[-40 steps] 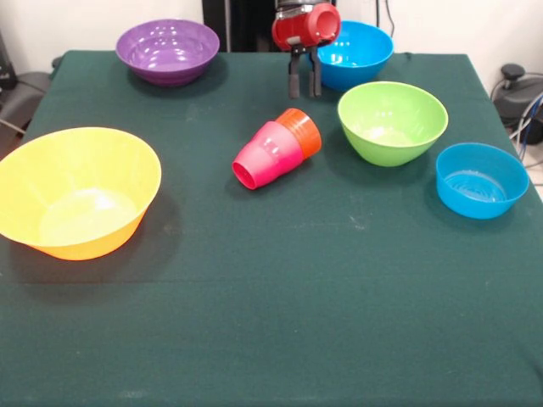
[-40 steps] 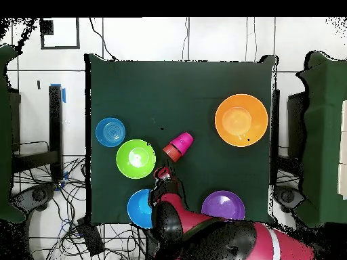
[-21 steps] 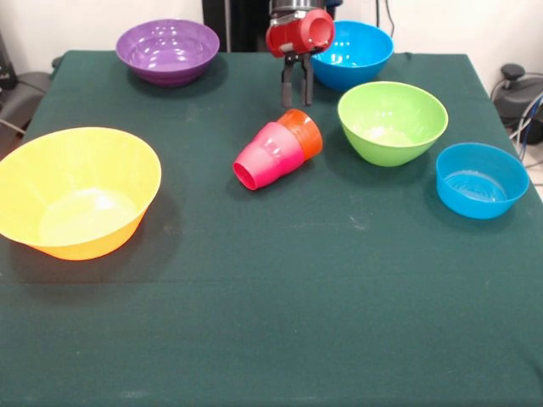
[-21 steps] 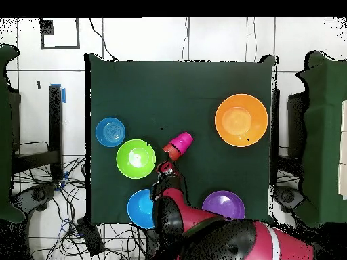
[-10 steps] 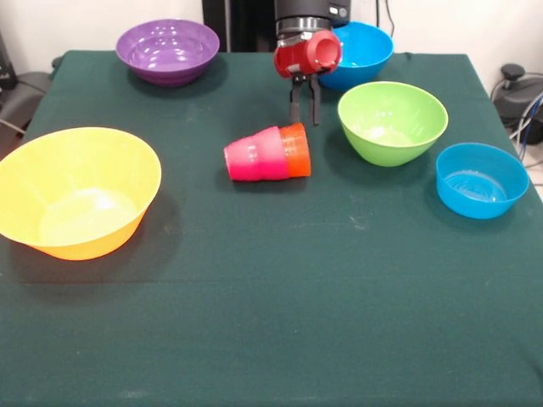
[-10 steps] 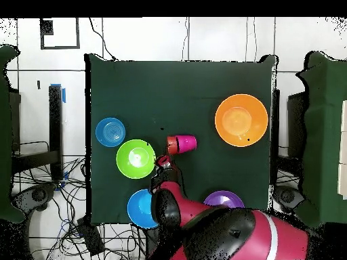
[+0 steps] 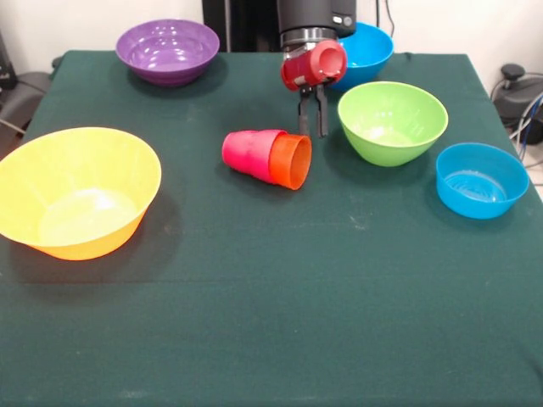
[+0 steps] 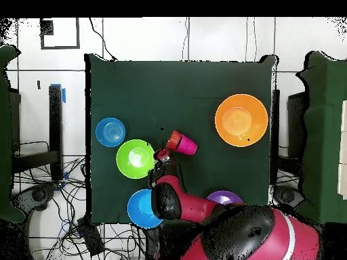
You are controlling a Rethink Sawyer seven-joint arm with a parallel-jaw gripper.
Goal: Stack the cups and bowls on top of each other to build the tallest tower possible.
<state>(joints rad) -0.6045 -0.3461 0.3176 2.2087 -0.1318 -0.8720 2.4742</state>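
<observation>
Gripper (image 7: 311,124) beside toppled cup stack.
We note fingers narrowly parted, empty; nested red-pink and orange plastic cups (image 7: 266,157) lie sideways.

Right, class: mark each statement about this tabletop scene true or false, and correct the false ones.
1. The nested cups stand upright. False: they lie on their side.
2. The end effector holds the cups. False: it hangs just behind them, gripping nothing.
3. The orange-yellow bowl is empty. True.
4. The lime green bowl sits between two blue bowls. True.
5. The purple bowl is stacked in another bowl. False: it sits alone on the table.
</observation>
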